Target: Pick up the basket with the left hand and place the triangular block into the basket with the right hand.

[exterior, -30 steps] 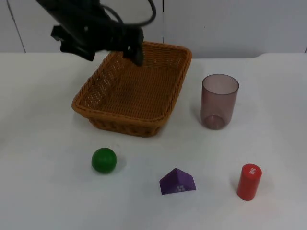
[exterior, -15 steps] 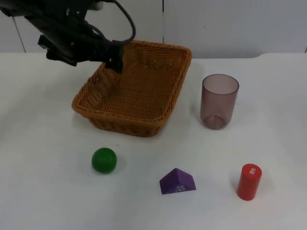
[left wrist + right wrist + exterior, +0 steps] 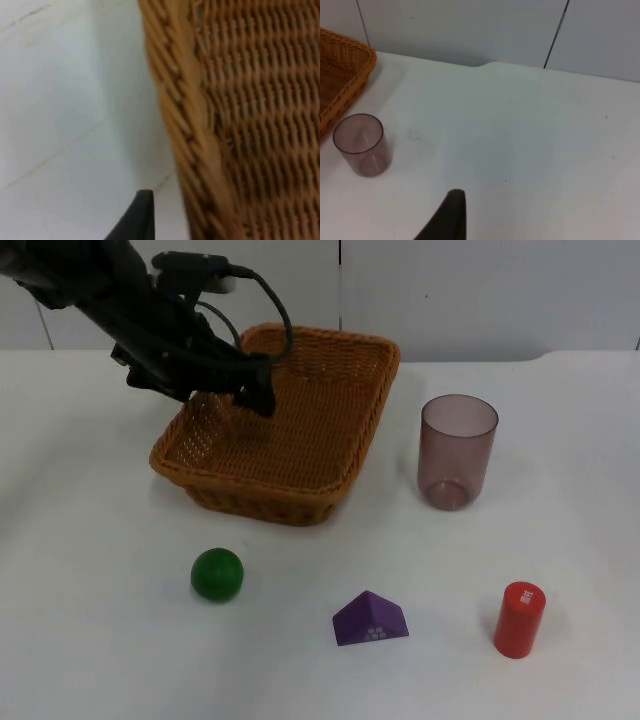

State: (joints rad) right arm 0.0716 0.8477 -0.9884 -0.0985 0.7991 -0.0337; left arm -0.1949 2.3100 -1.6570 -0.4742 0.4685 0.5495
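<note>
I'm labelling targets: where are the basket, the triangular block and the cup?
basket [image 3: 330, 502]: top view, near wall.
purple triangular block [image 3: 370, 619]: top view, front face.
translucent cup [image 3: 458, 452]: top view, side wall.

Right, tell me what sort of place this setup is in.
Probably a robot test bench, not a home: a bare white table top against a grey partition wall, with practice props laid out, a woven brown wicker basket, a purple triangular block and a red cylinder block.

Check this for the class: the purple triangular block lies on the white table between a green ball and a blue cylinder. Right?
Not quite. In the top view the purple triangular block lies on the white table between the green ball and a red cylinder, not a blue one.
</note>
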